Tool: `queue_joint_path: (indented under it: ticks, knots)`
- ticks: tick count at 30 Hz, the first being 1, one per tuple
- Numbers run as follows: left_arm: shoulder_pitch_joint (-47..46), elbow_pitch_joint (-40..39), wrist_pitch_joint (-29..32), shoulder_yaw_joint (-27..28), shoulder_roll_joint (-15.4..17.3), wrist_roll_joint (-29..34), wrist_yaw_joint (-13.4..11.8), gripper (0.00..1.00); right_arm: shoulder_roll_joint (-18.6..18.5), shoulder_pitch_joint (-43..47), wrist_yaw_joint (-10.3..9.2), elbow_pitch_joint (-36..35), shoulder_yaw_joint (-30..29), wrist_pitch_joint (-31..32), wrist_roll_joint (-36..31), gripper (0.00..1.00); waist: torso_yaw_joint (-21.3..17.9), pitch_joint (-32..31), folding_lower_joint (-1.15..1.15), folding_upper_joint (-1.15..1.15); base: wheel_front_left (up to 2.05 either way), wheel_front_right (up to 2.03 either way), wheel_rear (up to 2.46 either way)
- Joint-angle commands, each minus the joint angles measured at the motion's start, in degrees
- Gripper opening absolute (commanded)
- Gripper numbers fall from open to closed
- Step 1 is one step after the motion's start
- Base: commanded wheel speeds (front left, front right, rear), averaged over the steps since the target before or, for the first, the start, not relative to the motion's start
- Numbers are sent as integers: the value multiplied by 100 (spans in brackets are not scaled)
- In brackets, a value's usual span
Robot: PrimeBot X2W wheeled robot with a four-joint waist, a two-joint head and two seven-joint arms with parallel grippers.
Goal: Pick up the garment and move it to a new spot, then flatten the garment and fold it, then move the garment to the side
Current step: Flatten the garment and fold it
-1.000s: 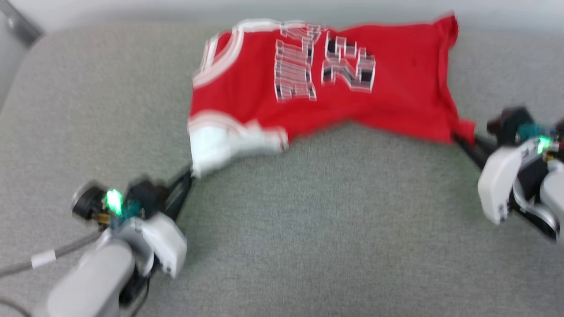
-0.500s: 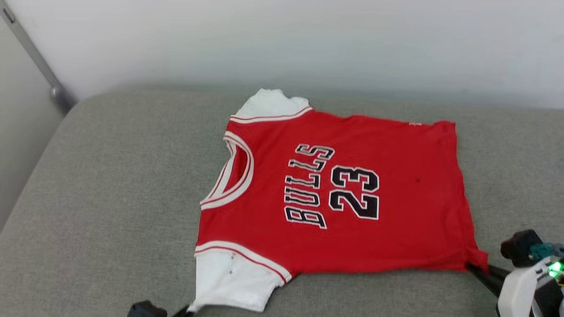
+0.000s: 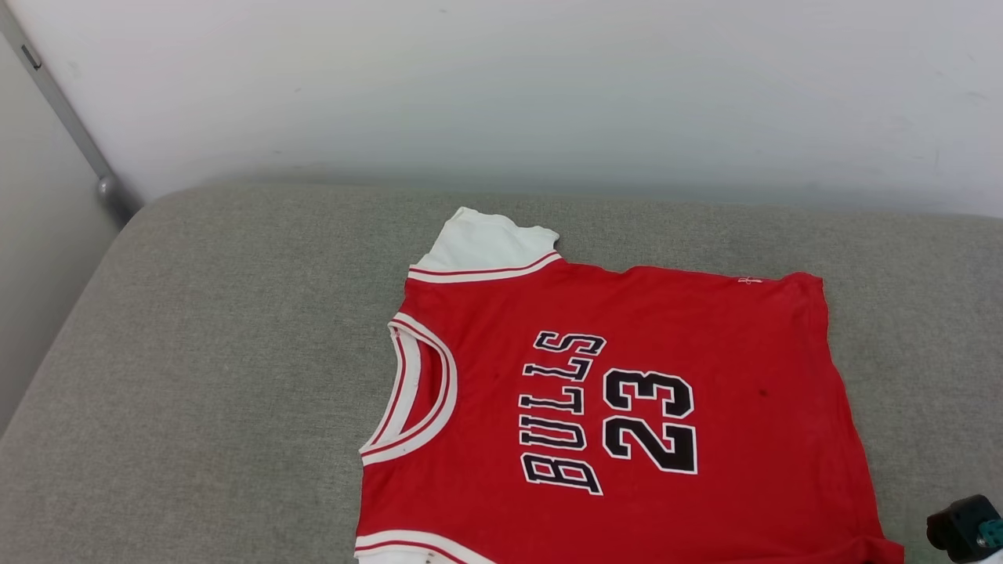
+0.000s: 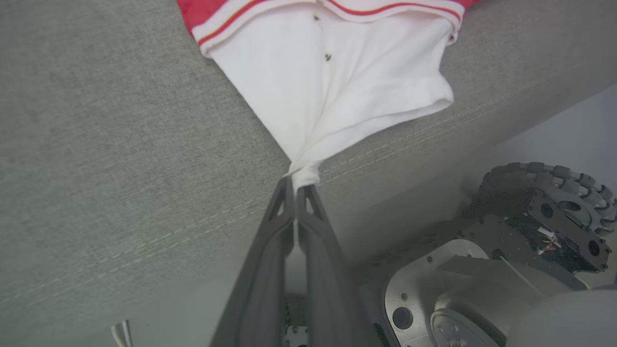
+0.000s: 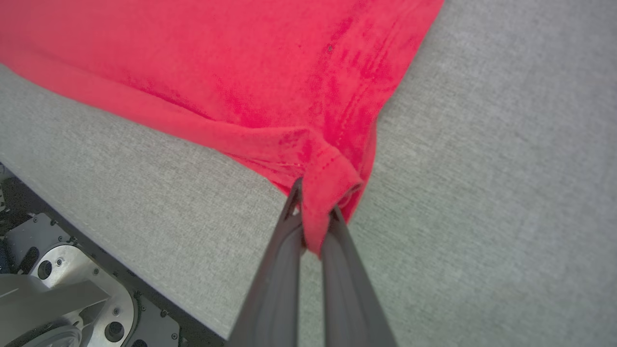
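- Head view: the garment [image 3: 611, 407] lies face up on the grey cushion [image 3: 219, 352], collar toward the robot's left, hem toward its right. The lettering is readable. Its near edge runs off the bottom of the frame.
- The far white sleeve [image 3: 486, 239] lies flat, near the wall [image 3: 501, 94]. The body looks almost smooth, so I judge this to be the flattening step, close to done.
- Surroundings: a metal pole [image 3: 63, 117] leans at the far left, well apart from the cloth. The bare cushion on the robot's left should give room for the later move aside.
- Left wrist view: the left gripper [image 4: 295, 185] is pinched tight on the tip of the near white sleeve [image 4: 337, 82], which fans out taut from the fingertips.
- The pinch sits just beside the cushion's front seam, with the robot's wheeled base [image 4: 530, 217] below.
- Advice: lay the sleeve down inboard of the seam before letting go, or it may droop over the edge.
- Right wrist view: the right gripper [image 5: 312, 212] is clamped on the bunched hem corner [image 5: 332, 178]. A rolled ridge of cloth runs from the pinch along the near edge.
- Advice: draw low and lightly outward to pull that ridge flat. Free both corners together so neither arm drags the shirt askew.
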State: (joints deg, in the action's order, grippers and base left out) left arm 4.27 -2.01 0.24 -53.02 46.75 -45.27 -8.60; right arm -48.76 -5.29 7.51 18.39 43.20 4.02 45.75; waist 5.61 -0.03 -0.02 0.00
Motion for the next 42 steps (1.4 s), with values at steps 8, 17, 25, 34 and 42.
queue_joint_path:
  ticks: [8, 17, 25, 34, 42]
  knots:
    - [-626, -23, -206, 256, 113, 392, -74, 0, 257, 218, -4, -416, -833, 249, -370, 0, -63, 33, 2, 0, 0, 0, 0]
    - [-2111, 420, -170, 369, -192, 994, 385, 0, 411, -89, -4, -950, -1561, 638, -677, 0, -190, 347, 2, 0, 0, 0, 0]
    - [-3360, 1099, -121, 480, -435, 1238, 897, 0, 564, -603, -4, -1192, -1755, 1035, -842, 0, -409, 943, 2, 0, 0, 0, 0]
    - [-4391, 2239, -44, 281, -805, 1517, 1343, 0, 749, -1320, -4, -735, -1557, 1382, -834, 0, -530, 1708, 2, 0, 0, 0, 0]
    - [-4653, 3512, -184, -128, -1275, 1378, 1564, 0, 881, -1643, -4, -167, -1020, 1299, -763, 0, -498, 1919, 2, 0, 0, 0, 0]
